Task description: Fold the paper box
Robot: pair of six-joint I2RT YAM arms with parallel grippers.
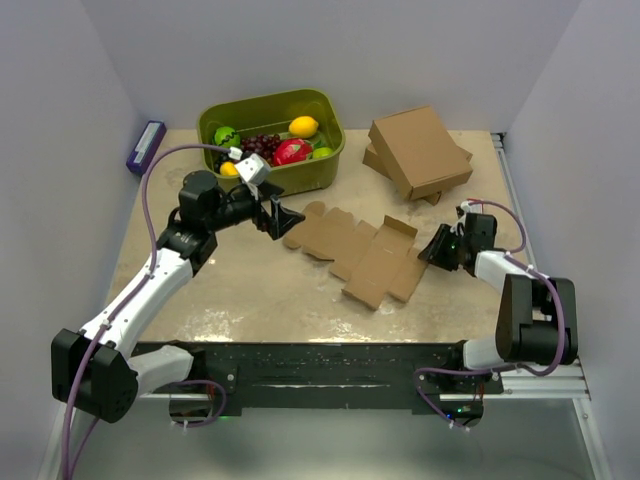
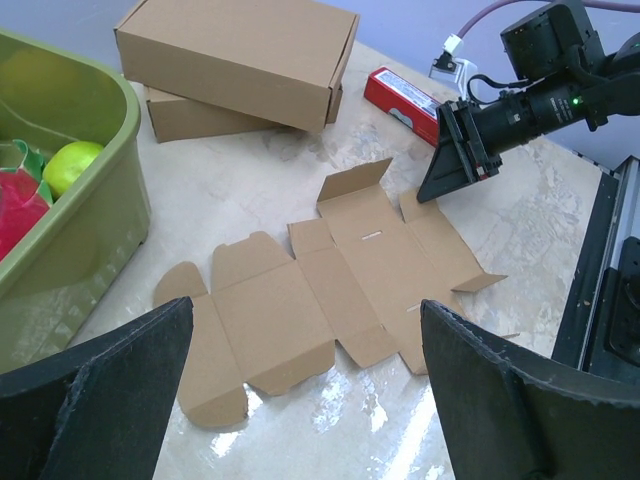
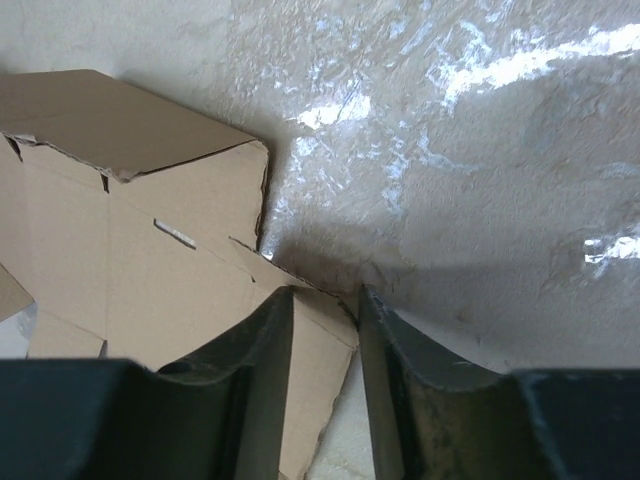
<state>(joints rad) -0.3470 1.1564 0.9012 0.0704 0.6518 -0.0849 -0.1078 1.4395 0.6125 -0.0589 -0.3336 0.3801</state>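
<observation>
The paper box lies flat on the table as an unfolded brown die-cut sheet with several flaps, also seen in the left wrist view. My right gripper is low at the sheet's right edge. In the right wrist view its jaws stand narrowly apart astride the corner of a side flap, one finger over the cardboard and the other on the table just past the edge. My left gripper hovers wide open by the sheet's left end, holding nothing.
A green bin of toy fruit stands at the back left. Two stacked brown cardboard boxes lie at the back right, with a red flat object beside them. A purple box rests by the left wall. White walls close three sides.
</observation>
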